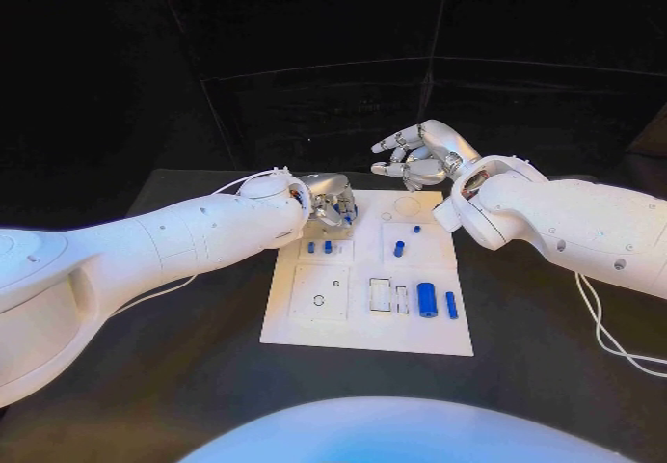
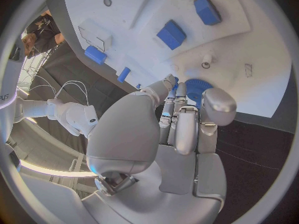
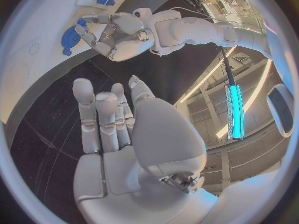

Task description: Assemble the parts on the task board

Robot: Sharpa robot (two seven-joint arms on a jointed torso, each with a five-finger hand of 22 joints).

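Head view: left hand (image 1: 330, 204) working at far-left corner of task board (image 1: 364, 333); right hand (image 1: 421, 154) parked beyond far edge.
Left wrist view: fingers (image 2: 176, 112) curled down onto a blue gear-like part (image 2: 197, 89), apparently pinching or seating it over its post; actual hold not resolvable. Right hand raised off the board, fingers loosely spread, holding nothing, presumably kept clear of the working area. Remaining blue parts (image 1: 427, 298) lying loose across the board, near-right cluster well apart from both hands.

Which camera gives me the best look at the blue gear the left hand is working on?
Left wrist view: the blue gear sits just past the left hand, teeth visible. Right wrist view shows it small under that hand. In the head view the hand covers it.
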